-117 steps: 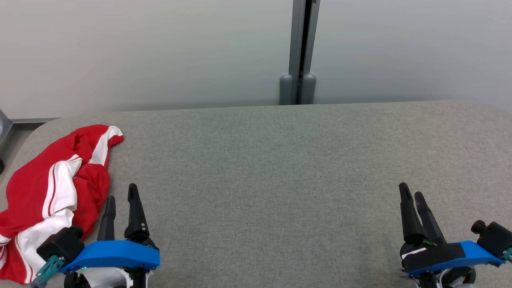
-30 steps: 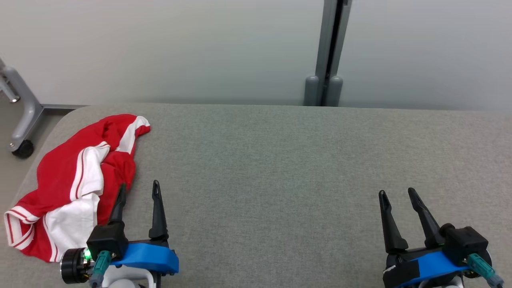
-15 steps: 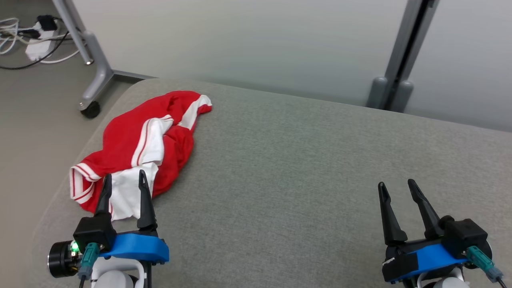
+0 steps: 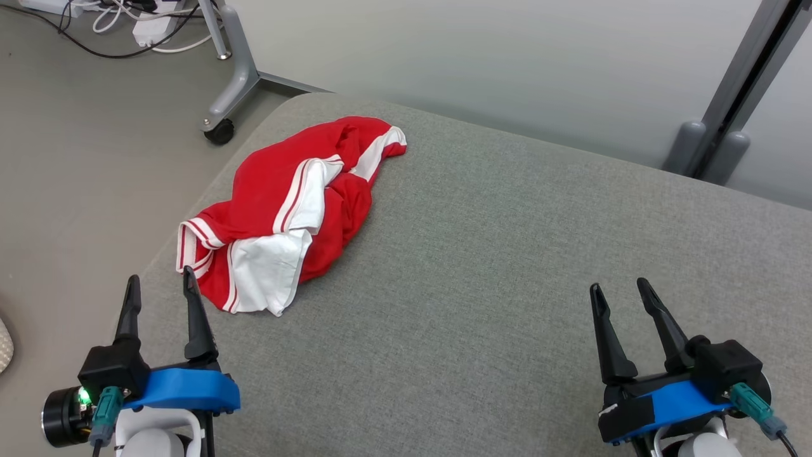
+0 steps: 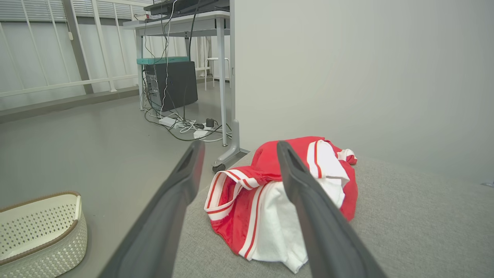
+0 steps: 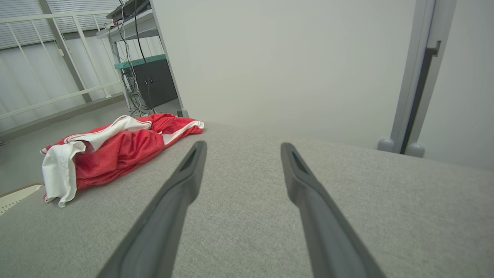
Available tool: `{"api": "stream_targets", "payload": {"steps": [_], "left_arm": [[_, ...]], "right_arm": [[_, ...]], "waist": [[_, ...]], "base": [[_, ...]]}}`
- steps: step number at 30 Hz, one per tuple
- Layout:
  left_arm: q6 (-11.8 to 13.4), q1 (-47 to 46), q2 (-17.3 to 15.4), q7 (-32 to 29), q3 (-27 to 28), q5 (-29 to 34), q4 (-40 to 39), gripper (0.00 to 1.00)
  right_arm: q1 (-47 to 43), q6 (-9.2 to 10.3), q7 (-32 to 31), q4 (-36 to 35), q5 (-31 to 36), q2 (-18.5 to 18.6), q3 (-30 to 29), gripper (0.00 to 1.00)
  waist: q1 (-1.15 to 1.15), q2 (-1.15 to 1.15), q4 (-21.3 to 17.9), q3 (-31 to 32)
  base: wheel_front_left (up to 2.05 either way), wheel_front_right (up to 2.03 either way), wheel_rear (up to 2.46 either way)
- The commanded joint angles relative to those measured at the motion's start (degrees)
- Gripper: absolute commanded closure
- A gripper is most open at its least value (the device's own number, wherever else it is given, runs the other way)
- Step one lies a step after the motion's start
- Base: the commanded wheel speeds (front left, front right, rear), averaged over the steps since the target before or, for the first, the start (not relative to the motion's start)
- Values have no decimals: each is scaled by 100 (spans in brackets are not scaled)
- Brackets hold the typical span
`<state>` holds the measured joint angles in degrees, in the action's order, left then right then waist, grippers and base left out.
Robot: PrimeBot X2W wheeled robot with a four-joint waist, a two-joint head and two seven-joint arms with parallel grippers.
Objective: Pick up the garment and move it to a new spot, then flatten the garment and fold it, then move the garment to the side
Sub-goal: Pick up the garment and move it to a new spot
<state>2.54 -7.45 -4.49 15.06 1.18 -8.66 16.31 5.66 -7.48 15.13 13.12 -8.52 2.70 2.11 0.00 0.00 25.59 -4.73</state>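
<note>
A crumpled red garment (image 4: 292, 209) with white panels and stripes lies in a heap near the left end of the grey fabric-covered table (image 4: 507, 285). My left gripper (image 4: 160, 285) stands open at the table's left edge, just short of the heap's near corner, holding nothing. In the left wrist view the garment (image 5: 262, 200) sits right beyond the open left gripper (image 5: 237, 148). Far to the right, my right gripper (image 4: 618, 292) is open over bare table. The right wrist view has the garment (image 6: 112, 150) at the left and the open right gripper (image 6: 241, 148) over the table.
A white woven basket (image 5: 38, 231) stands on the floor left of the table. A desk leg with a caster (image 4: 219, 130) and cables (image 4: 127, 25) are beyond the table's left end. A pale wall with a grey post (image 4: 729, 114) backs the table.
The head camera has turned left, so the garment now shows nearer the middle. The left gripper has drawn off the heap's near part to the table's left edge. Both grippers stayed open.
</note>
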Motion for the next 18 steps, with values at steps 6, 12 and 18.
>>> {"api": "stream_targets", "payload": {"steps": [6,12,18], "left_arm": [[-80,-518,-140,17,138,-40,-15,0],[-264,-1520,-456,-1,344,-217,318,0],[-481,-2644,-861,-285,348,-301,895,0]], "right_arm": [[135,-3,4,-4,148,35,5,0],[320,-3,-13,-111,413,36,-62,0],[535,-3,-97,-367,665,31,-170,0]], "waist": [[0,0,-202,-209],[0,0,-629,-624],[0,0,-1121,-1160]], "base": [[0,0,0],[0,0,0],[0,0,0]]}}
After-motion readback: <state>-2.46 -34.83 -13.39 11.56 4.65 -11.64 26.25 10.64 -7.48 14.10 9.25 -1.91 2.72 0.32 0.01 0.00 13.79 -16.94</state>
